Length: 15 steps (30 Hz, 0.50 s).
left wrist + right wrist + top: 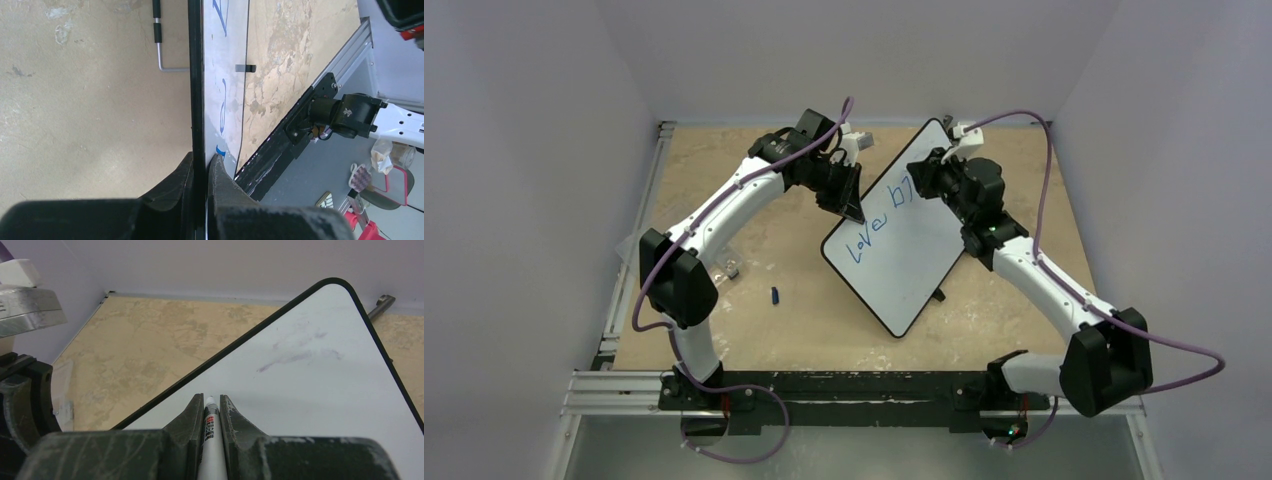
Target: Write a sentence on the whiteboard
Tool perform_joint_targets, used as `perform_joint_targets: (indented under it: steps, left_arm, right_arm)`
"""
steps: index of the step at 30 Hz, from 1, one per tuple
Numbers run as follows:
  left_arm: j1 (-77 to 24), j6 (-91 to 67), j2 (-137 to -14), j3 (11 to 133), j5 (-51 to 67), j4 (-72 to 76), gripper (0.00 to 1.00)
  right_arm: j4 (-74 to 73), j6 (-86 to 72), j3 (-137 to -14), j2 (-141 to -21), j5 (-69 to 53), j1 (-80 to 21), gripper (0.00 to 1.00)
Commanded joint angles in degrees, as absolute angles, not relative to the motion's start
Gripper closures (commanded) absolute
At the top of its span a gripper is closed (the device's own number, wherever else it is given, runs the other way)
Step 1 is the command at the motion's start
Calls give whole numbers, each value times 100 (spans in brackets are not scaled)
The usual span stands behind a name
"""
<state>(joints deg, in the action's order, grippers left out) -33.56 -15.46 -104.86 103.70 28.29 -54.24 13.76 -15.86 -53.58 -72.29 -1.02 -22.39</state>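
Note:
The whiteboard [914,245] lies slanted in the middle of the table, white with a thin black rim. Blue writing [876,218] on it reads roughly "Love b". My left gripper [854,208] is shut on the board's left edge; the left wrist view shows its fingers [220,172] clamped on the rim [196,100], with blue strokes [223,102] on the face. My right gripper [921,180] is shut on a white marker [211,435], held over the board's upper part [310,390]. The marker's tip sticks out past the fingers.
A small blue marker cap [775,295] and a small grey piece [733,268] lie on the tan table left of the board. A bent metal stand shows behind the board. Aluminium rails [864,385] run along the near and left edges. White walls surround.

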Motion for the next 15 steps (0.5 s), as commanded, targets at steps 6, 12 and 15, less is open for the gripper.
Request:
perform_joint_targets:
  steps: [6,12,15]
  left_arm:
    - [-3472,-835,-10450,10231,1852,-5572,100]
    - [-3472,-826,-10459,10237,1836,-5577,100]
    - [-3487,-826,-10459,10236,1829,-5578,100]
  right_arm:
    - [1723,-1672,-5645,-7557,-185,-2245,100]
    - [1722,-1624,-5510,-7603,-93,-2249,100]
    - [1693,-1608,-5418,-7589,-19,-2248,100]
